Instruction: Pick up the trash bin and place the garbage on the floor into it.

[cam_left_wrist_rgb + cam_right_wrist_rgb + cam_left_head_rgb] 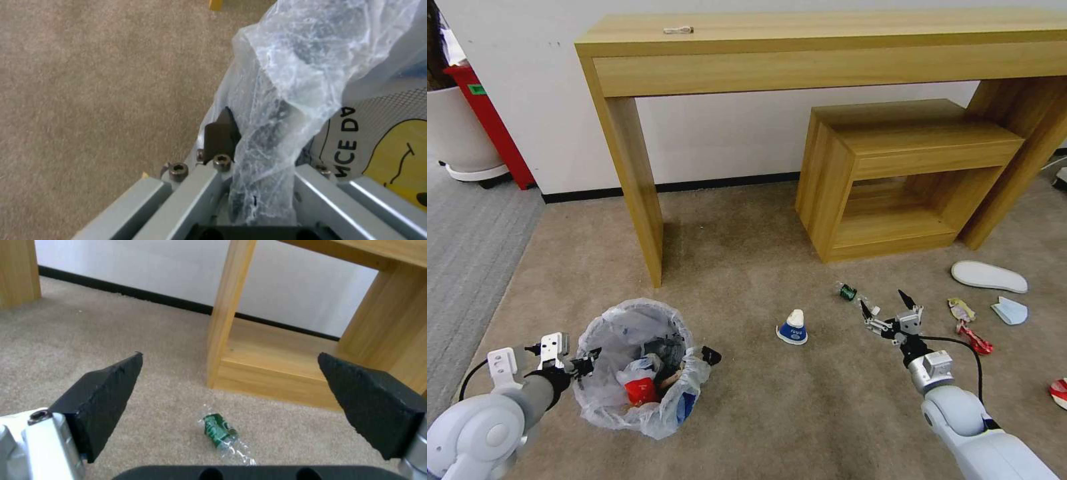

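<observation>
Right end effector (887,308) hangs with its two black fingers spread wide above the floor (747,413), gripping nothing. Just beyond its fingertips, on the far side and slightly to the left, lies a crushed clear plastic bottle with a green label; in the right wrist view this bottle (220,433) sits on the carpet between the two spread fingers (106,400), apart from both. Left of that end effector, a blue-white paper cup (793,327) stands upside down on the floor. To its right lie a yellowish wrapper (961,309), a red wrapper strip (975,339), a light-blue face mask (1010,311) and, farther off, a white slipper (988,276). Left end effector (584,365) is pressed together on the near-left rim of the trash bin (637,370), pinching the crinkled clear bag (285,100) over the edge, as the left wrist view shows. The bin, at the near left, holds a red cup and other litter. Behind stands a wooden table (827,47) against the white wall, with a low wooden stool (894,173) beneath it.
</observation>
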Tool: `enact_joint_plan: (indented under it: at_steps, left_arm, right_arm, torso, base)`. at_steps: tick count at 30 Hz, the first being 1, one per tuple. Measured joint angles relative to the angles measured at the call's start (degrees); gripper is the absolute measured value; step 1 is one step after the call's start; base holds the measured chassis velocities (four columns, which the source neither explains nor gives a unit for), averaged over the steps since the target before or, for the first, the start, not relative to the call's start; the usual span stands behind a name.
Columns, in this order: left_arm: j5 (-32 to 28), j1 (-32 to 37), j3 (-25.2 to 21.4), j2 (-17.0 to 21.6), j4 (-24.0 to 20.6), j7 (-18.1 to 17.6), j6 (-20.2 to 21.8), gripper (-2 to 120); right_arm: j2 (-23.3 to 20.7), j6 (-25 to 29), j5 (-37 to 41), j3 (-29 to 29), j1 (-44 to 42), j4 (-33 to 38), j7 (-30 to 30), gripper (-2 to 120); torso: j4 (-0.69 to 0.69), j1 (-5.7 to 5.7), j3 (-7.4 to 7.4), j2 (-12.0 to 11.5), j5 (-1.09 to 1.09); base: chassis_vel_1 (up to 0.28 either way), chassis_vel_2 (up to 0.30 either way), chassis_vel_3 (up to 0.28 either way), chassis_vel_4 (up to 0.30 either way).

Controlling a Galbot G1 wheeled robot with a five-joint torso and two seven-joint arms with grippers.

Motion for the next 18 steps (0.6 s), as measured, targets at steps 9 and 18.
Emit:
enact_joint_plan:
  at_steps: [9,18]
  left_arm:
    - [0.00,-0.10,0.08,-0.07,0.38,0.06,-0.05,0]
    - [0.24,-0.21,0.24,-0.45,0.83,0.21,-0.11,0]
  right_arm:
    - [0.07,0.74,0.01,-0.05,0.28,-0.48,0.01,100]
    - [0.25,1.55,-0.13,-0.32,0.57,-1.13,-0.45,100]
  torso:
    - [0.00,0.01,0.01,0.00,-0.01]
    - [0.00,0.01,0.01,0.00,0.00]
  base:
    - [-0.081,0.081,0.084,-0.084]
    - [-0.066,0.066,0.055,-0.063]
